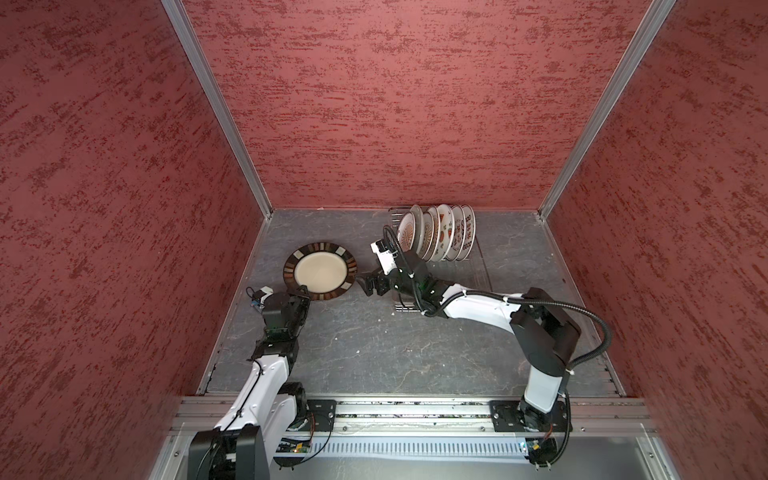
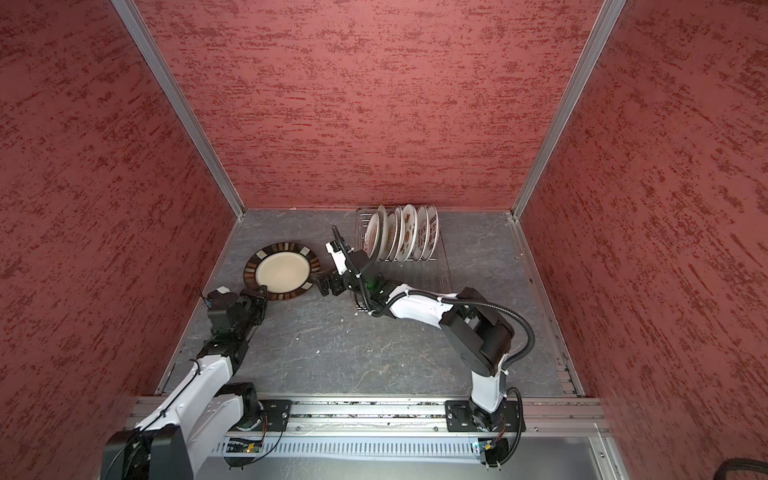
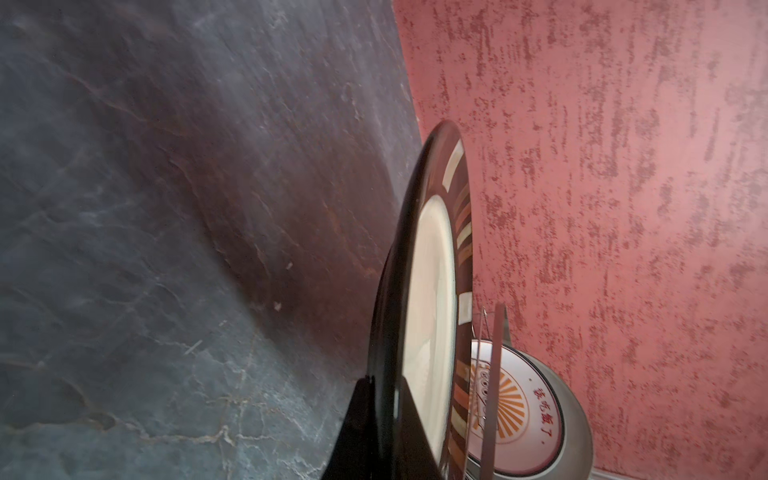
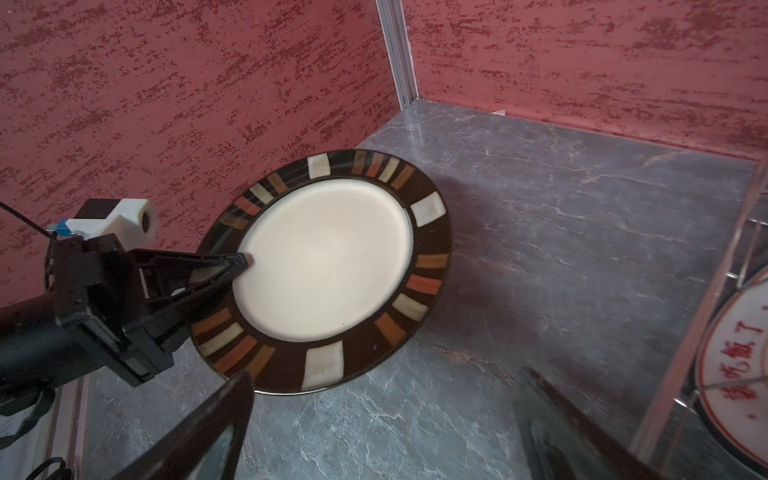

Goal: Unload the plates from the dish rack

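Note:
A large plate (image 1: 320,272) (image 2: 281,272) with a cream centre and a dark rim of coloured blocks is at the left of the table, slightly tilted over its shadow. My left gripper (image 1: 302,293) (image 4: 243,262) is shut on its near rim, one finger on each face in the left wrist view (image 3: 386,386). My right gripper (image 1: 365,284) (image 4: 390,415) stands open and empty just right of that plate. Several printed plates (image 1: 436,237) (image 2: 401,237) stand upright in the dish rack (image 1: 395,214) (image 2: 360,220) at the back.
Red textured walls close in the table on three sides; the left wall is close behind the held plate. The right arm's wrist lies over the rack's front end (image 1: 405,306). A metal rail (image 1: 415,409) carrying both arm bases runs along the front edge.

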Available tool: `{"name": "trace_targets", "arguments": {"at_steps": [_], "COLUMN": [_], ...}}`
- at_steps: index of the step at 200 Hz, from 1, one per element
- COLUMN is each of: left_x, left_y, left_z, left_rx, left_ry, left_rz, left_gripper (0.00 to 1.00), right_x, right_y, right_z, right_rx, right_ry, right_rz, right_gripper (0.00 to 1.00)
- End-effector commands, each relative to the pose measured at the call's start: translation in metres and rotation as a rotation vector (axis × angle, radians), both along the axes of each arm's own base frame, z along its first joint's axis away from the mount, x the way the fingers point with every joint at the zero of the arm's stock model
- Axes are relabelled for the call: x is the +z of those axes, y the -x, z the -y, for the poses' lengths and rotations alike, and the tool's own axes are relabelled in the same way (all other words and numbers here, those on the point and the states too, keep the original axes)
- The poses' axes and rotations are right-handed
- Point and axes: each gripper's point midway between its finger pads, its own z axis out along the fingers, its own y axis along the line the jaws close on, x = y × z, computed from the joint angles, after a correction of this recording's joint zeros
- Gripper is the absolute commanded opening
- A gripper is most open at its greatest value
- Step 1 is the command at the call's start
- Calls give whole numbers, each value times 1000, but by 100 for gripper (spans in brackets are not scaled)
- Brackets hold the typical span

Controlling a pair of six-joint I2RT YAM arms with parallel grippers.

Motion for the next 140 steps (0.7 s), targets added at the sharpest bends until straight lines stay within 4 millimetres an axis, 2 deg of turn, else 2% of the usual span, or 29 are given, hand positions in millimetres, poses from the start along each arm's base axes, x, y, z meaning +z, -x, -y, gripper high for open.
{"name": "trace_targets", "arguments": {"at_steps": [1, 20, 58, 140], "left_x": [57, 49, 29, 21], "left_y": [-23, -29, -37, -53], "left_z": [-16, -18, -34, -40], "left_rx": [44, 39, 97, 114], "left_ry": [13, 25, 4, -26], "left_rz": [235, 213, 142, 102], "left_gripper": [0, 0, 0, 0], "right_x": [-4, -14, -31, -50], "right_y": [1, -7, -15, -24], "right_z": [-18, -25, -45, -55], "right_rx": [36, 20, 44, 42], "right_ry": [26, 38, 56, 77], "right_rz": [-7, -34, -83, -95], "right_gripper": [98, 97, 96, 95]}}
